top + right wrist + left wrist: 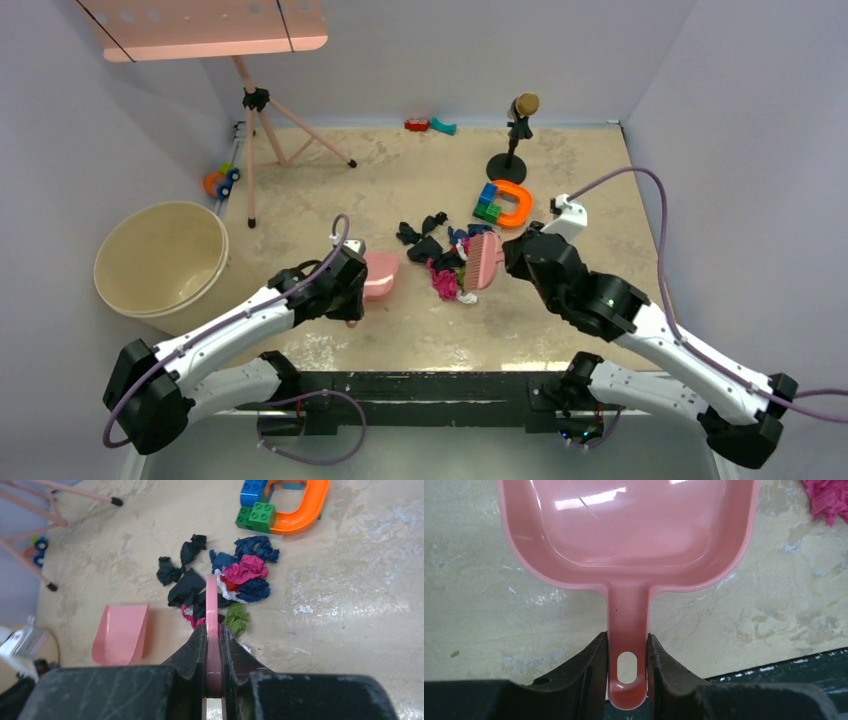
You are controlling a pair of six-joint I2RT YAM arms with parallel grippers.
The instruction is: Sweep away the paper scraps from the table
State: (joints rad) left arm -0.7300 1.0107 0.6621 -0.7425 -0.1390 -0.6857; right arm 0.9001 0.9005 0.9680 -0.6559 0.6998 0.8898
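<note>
Top external shows the paper scraps (445,262) heaped on the surface (600,200) near the pink dustpan (381,275), just off its open end, with the brush (485,260) on their far side. They look feather-light and crumpled, so they'll probably skitter; push them, don't pinch. Left fingers (591,665) pinch the dustpan's handle, and right fingers (192,650) clamp the brush.
</note>
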